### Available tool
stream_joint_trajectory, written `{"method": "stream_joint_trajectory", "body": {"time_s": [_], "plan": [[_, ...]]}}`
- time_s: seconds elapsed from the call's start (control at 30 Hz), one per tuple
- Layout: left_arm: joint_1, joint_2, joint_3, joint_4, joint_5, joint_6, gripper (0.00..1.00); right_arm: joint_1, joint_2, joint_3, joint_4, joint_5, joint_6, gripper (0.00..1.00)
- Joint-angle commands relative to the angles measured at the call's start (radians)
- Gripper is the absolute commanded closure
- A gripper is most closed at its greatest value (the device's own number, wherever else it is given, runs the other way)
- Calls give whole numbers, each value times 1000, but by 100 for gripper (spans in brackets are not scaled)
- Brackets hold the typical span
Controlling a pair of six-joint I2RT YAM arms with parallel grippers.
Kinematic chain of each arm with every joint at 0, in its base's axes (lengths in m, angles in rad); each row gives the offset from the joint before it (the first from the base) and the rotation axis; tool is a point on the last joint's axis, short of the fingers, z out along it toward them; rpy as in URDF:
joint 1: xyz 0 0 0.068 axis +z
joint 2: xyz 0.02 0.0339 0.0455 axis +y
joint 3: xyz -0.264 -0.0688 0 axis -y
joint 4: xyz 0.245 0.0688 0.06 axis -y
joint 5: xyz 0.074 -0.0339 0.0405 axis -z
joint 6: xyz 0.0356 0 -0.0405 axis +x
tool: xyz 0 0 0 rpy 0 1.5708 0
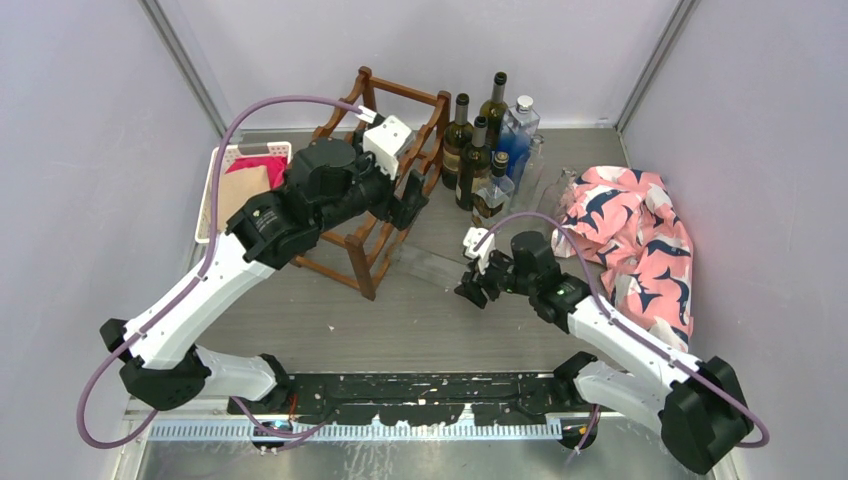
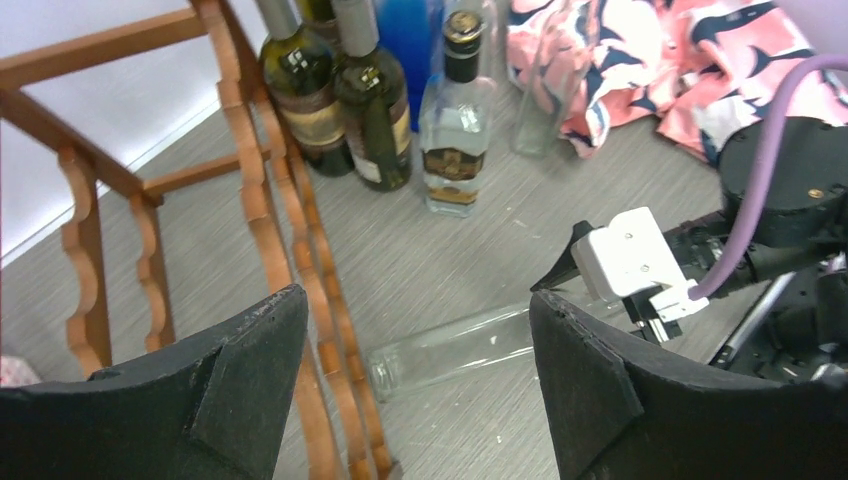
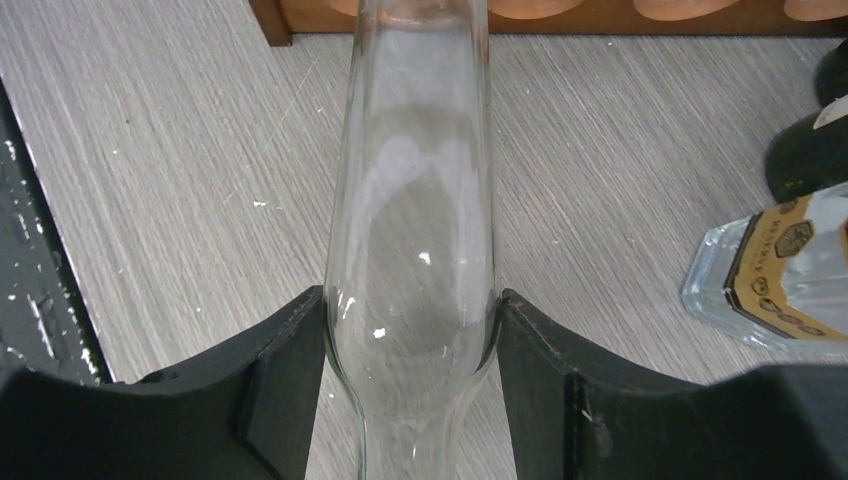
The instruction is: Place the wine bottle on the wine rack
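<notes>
Grey wood-grain table [image 1: 330, 320], white walls [image 1: 90, 150]; right tool [image 3: 410, 325] clamps the clear wine bottle [image 3: 415, 200], left tool [image 2: 418, 305] gapes empty.

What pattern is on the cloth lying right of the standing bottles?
The cloth is pink with dark navy and white shapes, clearest in the top external view.

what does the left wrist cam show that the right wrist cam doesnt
Only the left wrist: the open left gripper, the blue bottle and the pink cloth.
Only the right wrist: a close view of the right gripper closed on both sides of the clear bottle.
Both: that clear bottle held above the table, the wine rack and the square gold-labelled bottle.
</notes>
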Motion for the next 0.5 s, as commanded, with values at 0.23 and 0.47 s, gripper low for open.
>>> {"method": "stream_joint_trajectory", "body": {"time_s": [0.23, 0.47], "plan": [[33, -65, -63, 63, -82, 14, 20, 75, 76, -5, 381, 94, 93, 99], [44, -93, -120, 109, -122, 14, 20, 113, 137, -22, 472, 90, 124, 99]]}}
